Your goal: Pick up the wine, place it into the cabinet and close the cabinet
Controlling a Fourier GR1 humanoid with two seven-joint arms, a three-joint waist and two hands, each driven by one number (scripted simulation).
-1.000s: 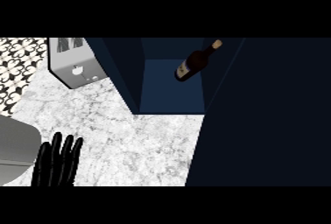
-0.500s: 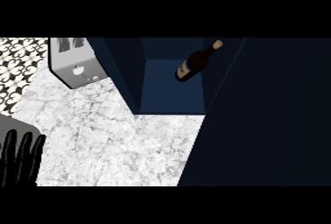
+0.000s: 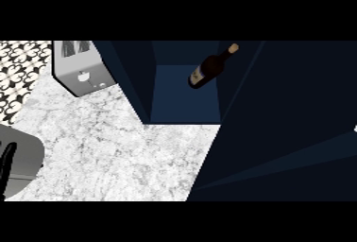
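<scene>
The dark wine bottle (image 3: 208, 71) with a pale label and tan cap lies tilted inside the open navy cabinet (image 3: 182, 99), against its right wall, neck pointing up and right. No hand touches it. Only a thin black strip of my left hand (image 3: 7, 158) shows at the far left edge, a straight finger, far from the bottle. My right hand is out of the picture. The cabinet's dark door (image 3: 293, 123) fills the right side of the view.
A silver toaster (image 3: 78, 68) stands at the back left beside the cabinet's left wall. A grey rounded shape (image 3: 24, 156) sits at the left edge. The marble counter (image 3: 118, 151) spreads between them, with patterned tiles (image 3: 21, 71) behind.
My left hand has slid leftward across the counter, from lower left to almost out of view. The bottle and the cabinet have not moved.
</scene>
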